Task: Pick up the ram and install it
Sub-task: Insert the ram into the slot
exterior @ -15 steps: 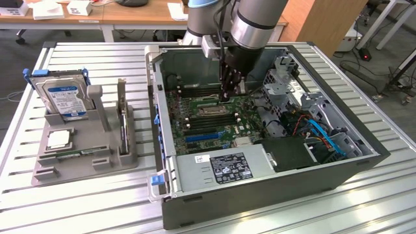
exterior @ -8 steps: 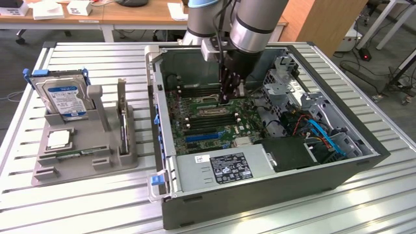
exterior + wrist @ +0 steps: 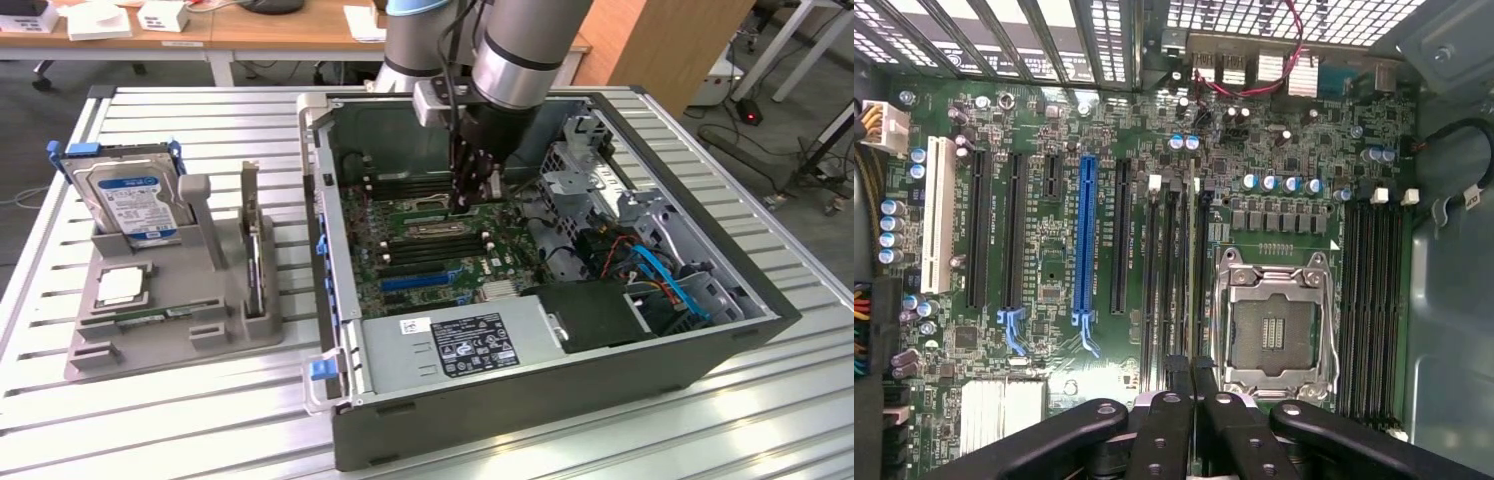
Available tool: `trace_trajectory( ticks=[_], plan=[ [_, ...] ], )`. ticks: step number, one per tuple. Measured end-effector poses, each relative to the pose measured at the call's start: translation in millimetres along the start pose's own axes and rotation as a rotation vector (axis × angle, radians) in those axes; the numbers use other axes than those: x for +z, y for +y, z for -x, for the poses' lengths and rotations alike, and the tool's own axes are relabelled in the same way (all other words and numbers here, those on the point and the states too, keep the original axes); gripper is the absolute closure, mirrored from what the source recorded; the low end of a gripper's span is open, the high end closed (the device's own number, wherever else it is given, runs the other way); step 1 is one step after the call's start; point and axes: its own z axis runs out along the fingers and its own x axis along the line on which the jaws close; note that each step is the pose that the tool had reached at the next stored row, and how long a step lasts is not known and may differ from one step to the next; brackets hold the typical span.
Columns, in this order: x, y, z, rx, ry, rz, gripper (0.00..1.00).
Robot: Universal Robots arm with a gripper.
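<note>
Jaws pressed almost together, pinching the ram (image 3: 1191,285) by its thin edge.
Gripper (image 3: 1192,368) stands inside the open computer case (image 3: 534,400), at about one o'clock from the empty processor socket (image 3: 441,232) in the exterior view; the ram shows edge-on as a narrow pale-green strip over the memory slots (image 3: 1166,280), chips and label hidden.

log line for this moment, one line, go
gripper: shut | where: inside pc case, low over ram slots beside cpu socket | held: cannot tell
</note>
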Motion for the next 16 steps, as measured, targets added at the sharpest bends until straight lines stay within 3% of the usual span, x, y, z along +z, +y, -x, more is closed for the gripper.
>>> trace_trajectory(
  ticks=[7, 16],
  plan=[
    [0.1, -7.3, -0.3, 0.005, -0.0003, -0.0004, 0.89],
    [0.7, -7.5, -0.2, 0.03, -0.002, -0.0025, 0.89]
  ],
)
